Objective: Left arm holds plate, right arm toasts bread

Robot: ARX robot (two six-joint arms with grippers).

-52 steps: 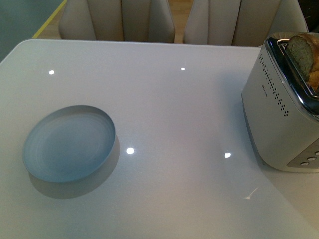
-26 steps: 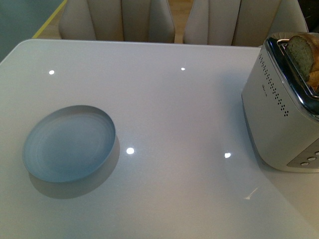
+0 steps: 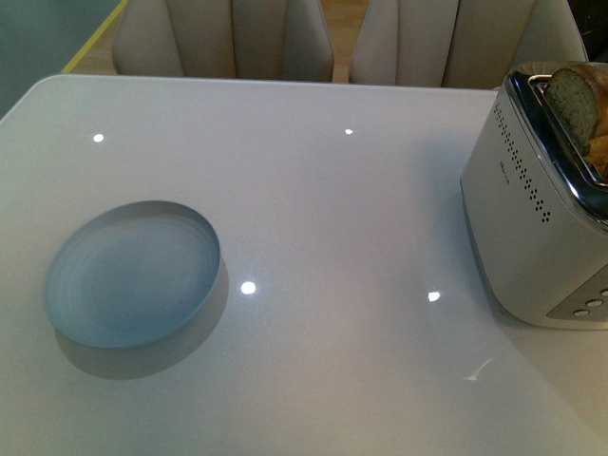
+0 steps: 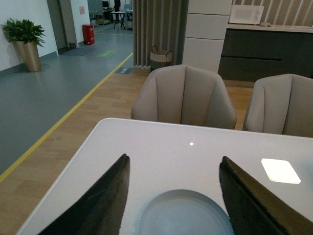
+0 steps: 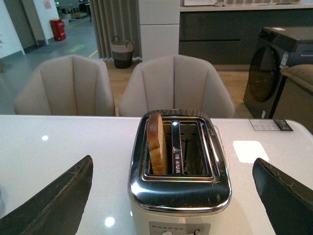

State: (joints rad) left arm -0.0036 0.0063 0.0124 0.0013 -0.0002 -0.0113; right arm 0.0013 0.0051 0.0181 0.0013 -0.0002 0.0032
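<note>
The pale blue-grey plate lies flat on the white table at the left; it also shows in the left wrist view. My left gripper is open, its dark jaws either side of the plate's far edge, above it. The bread stands upright in a slot of the white and chrome toaster at the right edge. In the right wrist view the bread sits in the toaster's left-hand slot; the other slot is empty. My right gripper is open, wide of the toaster on both sides.
Two beige chairs stand behind the table's far edge. The toaster's buttons and lever face my right gripper. Bright light spots reflect on the glossy tabletop. Neither arm shows in the front view.
</note>
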